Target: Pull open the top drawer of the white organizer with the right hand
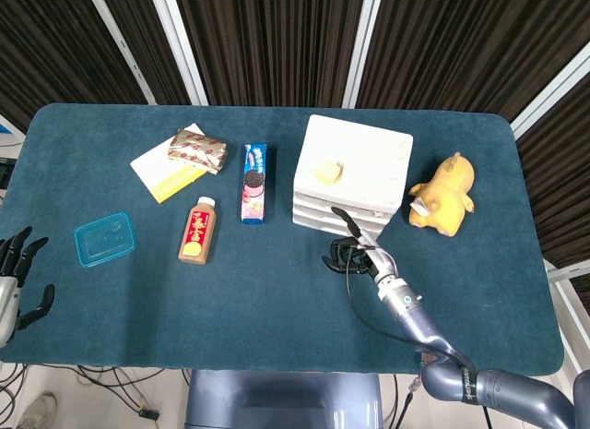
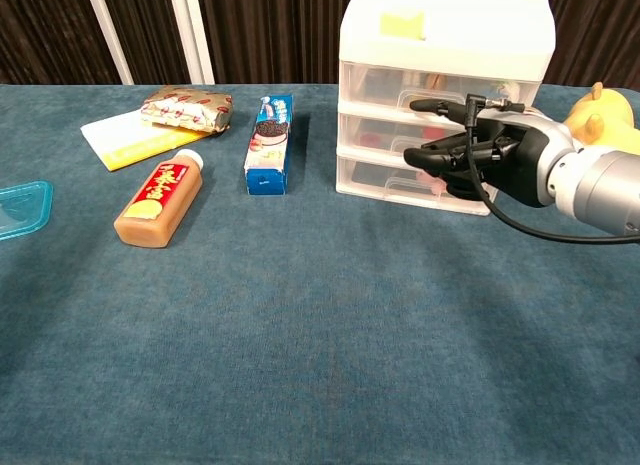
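The white organizer (image 2: 447,30) stands at the back right of the table, a yellow sticker on its lid, also seen from above as the organizer (image 1: 353,171). All three drawers look pushed in; the top drawer (image 2: 400,84) shows small items through its clear front. My right hand (image 2: 484,151) hovers just in front of the middle and bottom drawers, fingers apart and pointing left, holding nothing. One finger (image 2: 432,106) reaches along the seam under the top drawer. In the head view the right hand (image 1: 353,249) sits at the organizer's front. My left hand (image 1: 14,283) hangs empty off the table's left edge.
A cookie pack (image 2: 268,143) and a brown bottle (image 2: 158,200) lie left of the organizer. A snack packet (image 2: 187,107) rests on a yellow-white booklet (image 2: 125,137). A blue lid (image 1: 104,238) lies far left. A yellow plush toy (image 1: 443,194) sits right of the organizer.
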You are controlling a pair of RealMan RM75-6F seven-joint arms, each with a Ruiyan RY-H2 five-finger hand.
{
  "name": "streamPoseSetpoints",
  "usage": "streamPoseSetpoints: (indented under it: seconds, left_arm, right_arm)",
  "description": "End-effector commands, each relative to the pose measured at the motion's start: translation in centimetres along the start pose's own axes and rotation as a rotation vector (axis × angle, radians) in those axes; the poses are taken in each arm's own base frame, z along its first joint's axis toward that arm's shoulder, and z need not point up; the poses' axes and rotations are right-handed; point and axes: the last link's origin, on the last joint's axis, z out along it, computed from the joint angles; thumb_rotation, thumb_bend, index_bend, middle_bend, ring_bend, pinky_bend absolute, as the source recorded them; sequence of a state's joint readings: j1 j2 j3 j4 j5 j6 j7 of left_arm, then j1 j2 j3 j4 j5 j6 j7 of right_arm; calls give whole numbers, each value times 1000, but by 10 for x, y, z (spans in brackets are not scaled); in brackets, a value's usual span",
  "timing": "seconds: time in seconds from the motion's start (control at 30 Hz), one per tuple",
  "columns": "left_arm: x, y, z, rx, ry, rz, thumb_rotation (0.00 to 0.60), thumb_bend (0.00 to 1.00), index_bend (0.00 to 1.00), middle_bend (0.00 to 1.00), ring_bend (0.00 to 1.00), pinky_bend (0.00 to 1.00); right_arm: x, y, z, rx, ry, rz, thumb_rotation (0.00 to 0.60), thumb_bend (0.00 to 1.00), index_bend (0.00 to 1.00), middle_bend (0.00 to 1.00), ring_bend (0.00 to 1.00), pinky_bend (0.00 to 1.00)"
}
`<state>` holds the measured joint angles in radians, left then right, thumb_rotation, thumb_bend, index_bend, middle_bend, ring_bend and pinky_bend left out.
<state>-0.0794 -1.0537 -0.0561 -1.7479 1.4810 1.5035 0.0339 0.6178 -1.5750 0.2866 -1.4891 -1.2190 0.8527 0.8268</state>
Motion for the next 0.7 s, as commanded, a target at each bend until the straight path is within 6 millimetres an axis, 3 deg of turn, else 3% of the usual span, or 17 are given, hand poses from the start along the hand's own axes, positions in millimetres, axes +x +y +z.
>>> streamPoseSetpoints:
  seconds: [0.03, 0.7]
  left_arm:
    - [0, 0, 0, 1, -1, 1, 600, 438, 122, 0, 0, 0]
    - [0, -2, 0, 10, 3, 21, 600, 438, 122, 0, 0, 0]
  right_arm:
    - [1, 0, 2, 4, -1, 2, 600, 384, 0, 731, 880, 936]
    - [0, -4, 13, 0, -37, 12, 600, 411, 0, 731, 880, 936]
